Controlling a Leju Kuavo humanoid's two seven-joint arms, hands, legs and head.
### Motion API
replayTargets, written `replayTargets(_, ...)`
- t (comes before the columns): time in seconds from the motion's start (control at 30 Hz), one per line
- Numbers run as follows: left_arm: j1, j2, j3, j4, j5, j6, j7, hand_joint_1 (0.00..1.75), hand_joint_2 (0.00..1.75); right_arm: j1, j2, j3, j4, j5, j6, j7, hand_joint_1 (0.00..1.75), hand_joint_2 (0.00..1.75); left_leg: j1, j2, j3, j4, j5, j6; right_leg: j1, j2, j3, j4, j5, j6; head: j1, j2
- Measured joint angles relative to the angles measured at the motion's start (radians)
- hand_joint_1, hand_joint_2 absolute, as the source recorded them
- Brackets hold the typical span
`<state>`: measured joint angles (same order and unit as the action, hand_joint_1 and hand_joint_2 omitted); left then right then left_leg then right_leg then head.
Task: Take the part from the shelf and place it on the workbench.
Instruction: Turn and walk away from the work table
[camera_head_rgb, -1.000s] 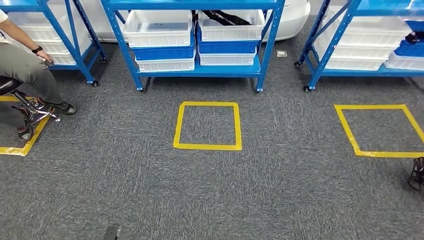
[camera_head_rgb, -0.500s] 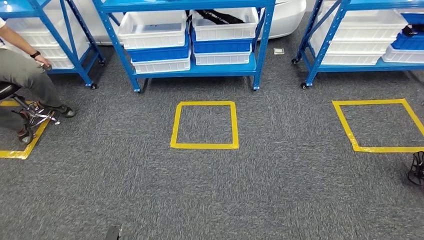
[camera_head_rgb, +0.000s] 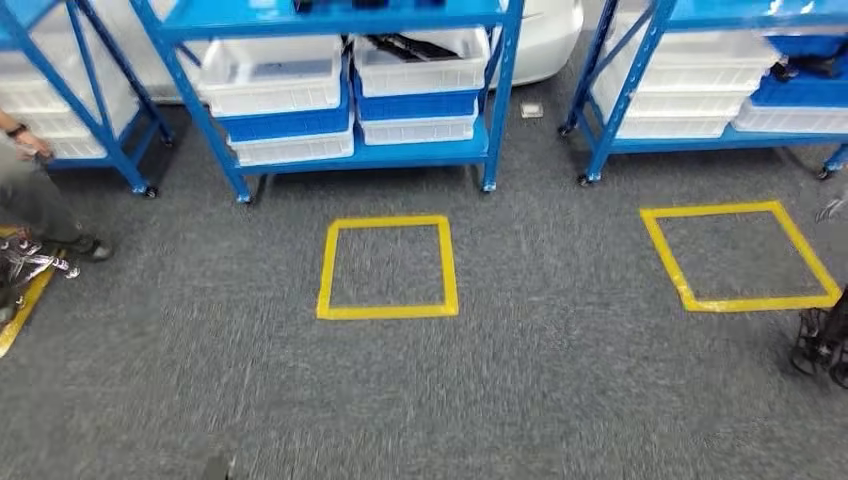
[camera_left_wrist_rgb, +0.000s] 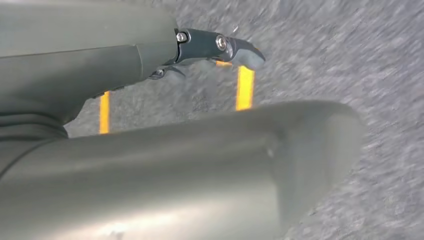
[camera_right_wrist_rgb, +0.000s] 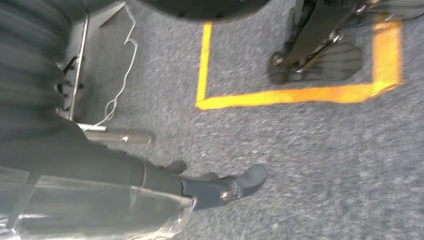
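A blue shelf rack (camera_head_rgb: 495, 100) stands ahead across the grey carpet, with white and blue bins on its lower level. A black part (camera_head_rgb: 415, 46) lies in the upper right white bin (camera_head_rgb: 420, 68). More dark items sit on the level above (camera_head_rgb: 350, 5), cut off by the picture's edge. My left hand (camera_left_wrist_rgb: 220, 47) hangs over the carpet with thumb and fingers apart, holding nothing. Over the floor by a taped corner, my right hand (camera_right_wrist_rgb: 225, 187) hangs with a finger stretched out and nothing in it.
Two yellow taped squares (camera_head_rgb: 388, 267) (camera_head_rgb: 740, 257) mark the carpet before the racks. A second rack (camera_head_rgb: 690, 90) with bins stands at the right, another (camera_head_rgb: 90, 110) at the left. A seated person (camera_head_rgb: 35, 190) is at the left edge. A wheeled stool base (camera_head_rgb: 822, 345) is at the right.
The whole picture has shifted left and slightly down, so the camera has moved and the racks show higher levels. Nothing on the shelves has moved.
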<state>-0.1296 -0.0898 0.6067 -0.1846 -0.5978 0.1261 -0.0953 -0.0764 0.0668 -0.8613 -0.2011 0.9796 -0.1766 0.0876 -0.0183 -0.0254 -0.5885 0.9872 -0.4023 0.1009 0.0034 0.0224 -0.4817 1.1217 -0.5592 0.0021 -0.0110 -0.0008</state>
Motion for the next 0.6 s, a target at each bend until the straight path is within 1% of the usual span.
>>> replayTargets(0.03, -0.001, 0.0, 0.0, 0.0, -0.001, 0.0, 0.0, 0.0, 0.0, -0.001, 0.0, 0.0, 0.0, 0.0, 0.0, 0.0, 0.0, 1.75, 0.001, 0.002, 0.008, 0.0, -0.009, -0.001, -0.002, -0.004, -0.045, 0.061, -0.021, -0.002, 0.0, 0.0)
replayTargets(0.07, -0.001, -0.001, 0.0, 0.0, -0.003, 0.0, 0.0, 0.0, 0.0, -0.001, -0.002, 0.0, 0.0, 0.0, 0.0, 0.0, 0.0, 1.75, 0.003, 0.003, 0.016, 0.0, -0.019, -0.004, -0.005, -0.006, -0.091, 0.112, -0.049, -0.003, 0.0, 0.0)
replayTargets(0.1, 0.0, -0.003, 0.0, 0.0, -0.005, 0.0, 0.0, 0.0, 0.0, 0.0, -0.004, 0.0, 0.0, 0.0, 0.0, 0.0, 0.0, 1.75, 0.004, 0.003, 0.026, 0.0, -0.029, -0.009, -0.009, -0.008, -0.126, 0.139, -0.073, 0.0, 0.001, 0.0)
replayTargets(0.13, 0.002, -0.006, 0.0, 0.0, -0.006, 0.0, 0.001, 0.0, 0.0, 0.002, -0.006, -0.001, 0.0, 0.0, 0.0, 0.0, 0.0, 1.75, 0.007, 0.002, 0.037, 0.0, -0.039, -0.016, -0.014, -0.009, -0.146, 0.134, -0.082, 0.009, 0.001, 0.0)
replayTargets(0.17, 0.004, -0.008, 0.0, 0.0, -0.007, 0.0, 0.001, 0.0, 0.0, 0.004, -0.008, -0.001, 0.0, 0.0, -0.001, 0.0, 0.0, 1.75, 0.01, 0.002, 0.049, 0.0, -0.049, -0.022, -0.019, -0.01, -0.148, 0.097, -0.068, 0.022, 0.001, 0.0)
replayTargets(0.2, 0.005, -0.01, 0.0, 0.0, -0.007, 0.0, 0.002, 0.0, 0.0, 0.005, -0.01, -0.002, 0.0, 0.0, -0.001, 0.0, 0.0, 1.75, 0.013, 0.002, 0.062, 0.0, -0.059, -0.03, -0.024, -0.012, -0.136, 0.031, -0.031, 0.037, 0.001, 0.0)
replayTargets(0.23, 0.005, -0.011, 0.0, 0.0, -0.007, 0.0, 0.002, 0.0, 0.0, 0.007, -0.011, -0.003, 0.0, 0.0, -0.001, 0.0, 0.0, 1.75, 0.016, 0.003, 0.074, 0.0, -0.069, -0.039, -0.029, -0.017, -0.119, -0.033, 0.021, 0.051, 0.001, 0.0)
replayTargets(0.27, 0.005, -0.011, 0.0, 0.0, -0.008, 0.0, 0.003, 0.0, 0.0, 0.007, -0.011, -0.003, 0.001, 0.0, -0.001, 0.0, 0.0, 1.75, 0.018, 0.003, 0.085, 0.001, -0.081, -0.048, -0.03, -0.024, -0.103, -0.085, 0.058, 0.054, 0.002, 0.0)
replayTargets(0.3, 0.004, -0.01, 0.001, 0.0, -0.008, 0.0, 0.003, 0.0, 0.0, 0.006, -0.01, -0.004, 0.001, 0.0, -0.001, 0.0, 0.0, 1.75, 0.018, 0.005, 0.094, 0.0, -0.093, -0.057, -0.028, -0.03, -0.09, -0.117, 0.082, 0.048, 0.002, 0.0)
replayTargets(0.33, 0.003, -0.01, 0.001, 0.0, -0.008, 0.0, 0.003, 0.0, 0.0, 0.006, -0.009, -0.004, 0.001, 0.0, -0.001, 0.0, 0.0, 1.75, 0.018, 0.006, 0.103, 0.0, -0.101, -0.064, -0.025, -0.034, -0.082, -0.126, 0.09, 0.035, 0.001, 0.0)
replayTargets(0.37, 0.001, -0.01, 0.001, 0.0, -0.008, 0.0, 0.004, 0.0, 0.0, 0.006, -0.009, -0.004, 0.001, -0.001, -0.001, 0.0, 0.0, 1.75, 0.019, 0.007, 0.113, 0.003, -0.106, -0.071, -0.023, -0.035, -0.074, -0.133, 0.082, 0.018, -0.001, 0.0)
replayTargets(0.4, 0.0, -0.01, 0.001, 0.0, -0.009, 0.0, 0.004, 0.0, 0.0, 0.005, -0.009, -0.004, 0.001, -0.001, -0.001, 0.0, 0.0, 1.75, 0.021, 0.01, 0.119, 0.006, -0.108, -0.077, -0.024, -0.032, -0.059, -0.138, 0.082, 0.003, -0.003, 0.0)
replayTargets(0.43, 0.0, -0.01, 0.001, 0.0, -0.009, 0.0, 0.004, 0.0, 0.0, 0.007, -0.009, -0.005, 0.001, -0.001, -0.001, 0.0, 0.0, 1.75, 0.024, 0.013, 0.123, 0.021, -0.109, -0.082, -0.027, -0.03, -0.043, -0.145, 0.083, -0.009, -0.005, 0.0)
replayTargets(0.47, -0.001, -0.011, 0.001, 0.0, -0.009, 0.0, 0.004, 0.0, 0.0, 0.007, -0.009, -0.005, 0.001, -0.001, -0.001, 0.0, 0.0, 1.75, 0.026, 0.016, 0.113, 0.052, -0.114, -0.086, -0.029, -0.029, -0.029, -0.149, 0.081, -0.019, -0.006, 0.0)
replayTargets(0.5, -0.002, -0.011, 0.001, 0.0, -0.009, 0.0, 0.004, 0.0, 0.0, 0.006, -0.008, -0.005, 0.001, -0.001, -0.001, 0.0, 0.0, 1.75, 0.029, 0.019, 0.085, 0.101, -0.13, -0.09, -0.03, -0.028, -0.017, -0.152, 0.077, -0.026, -0.007, 0.0)
replayTargets(0.53, -0.002, -0.011, 0.001, 0.0, -0.009, 0.0, 0.004, 0.0, 0.0, 0.006, -0.008, -0.005, 0.001, -0.001, -0.001, 0.0, 0.0, 1.75, 0.031, 0.021, 0.048, 0.164, -0.151, -0.095, -0.03, -0.028, -0.01, -0.154, 0.072, -0.03, -0.008, 0.0)
replayTargets(0.57, -0.002, -0.011, 0.001, 0.0, -0.009, 0.0, 0.004, 0.0, 0.0, 0.005, -0.008, -0.005, 0.001, -0.001, -0.001, 0.0, 0.0, 1.75, 0.033, 0.022, 0.002, 0.23, -0.179, -0.099, -0.03, -0.027, -0.007, -0.154, 0.065, -0.031, -0.009, 0.0)
replayTargets(0.6, -0.001, -0.011, 0.001, 0.0, -0.009, 0.0, 0.004, 0.0, 0.0, 0.006, -0.008, -0.005, 0.001, -0.001, -0.001, 0.0, 0.0, 1.75, 0.035, 0.022, -0.041, 0.282, -0.203, -0.102, -0.03, -0.025, -0.001, -0.154, 0.058, -0.029, -0.009, 0.0)
